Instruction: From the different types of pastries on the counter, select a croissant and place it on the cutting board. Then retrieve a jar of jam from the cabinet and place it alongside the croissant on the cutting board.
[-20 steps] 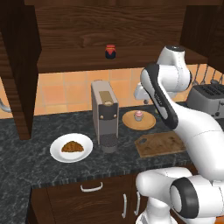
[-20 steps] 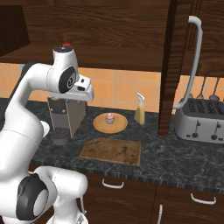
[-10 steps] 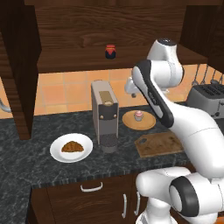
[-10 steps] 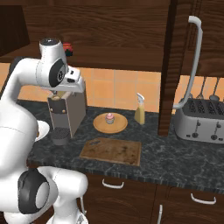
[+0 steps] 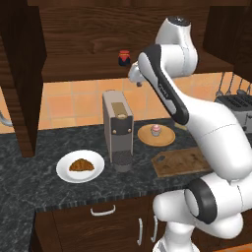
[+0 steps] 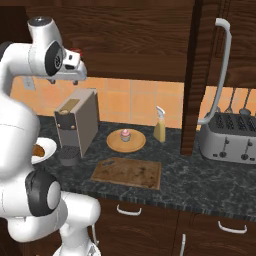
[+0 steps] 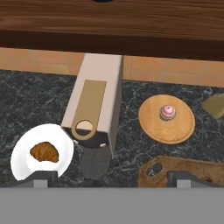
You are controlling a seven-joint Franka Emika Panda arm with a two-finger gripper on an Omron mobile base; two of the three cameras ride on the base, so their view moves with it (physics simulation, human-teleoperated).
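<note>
The croissant (image 5: 81, 165) sits untouched on its white plate (image 7: 22, 164) left of the coffee machine (image 5: 118, 129), so your tool (image 7: 111, 178), its tips apart and empty, looks down from high above.

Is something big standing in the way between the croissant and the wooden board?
Yes. The coffee machine stands on the counter between the croissant on its white plate and the cutting board.
</note>
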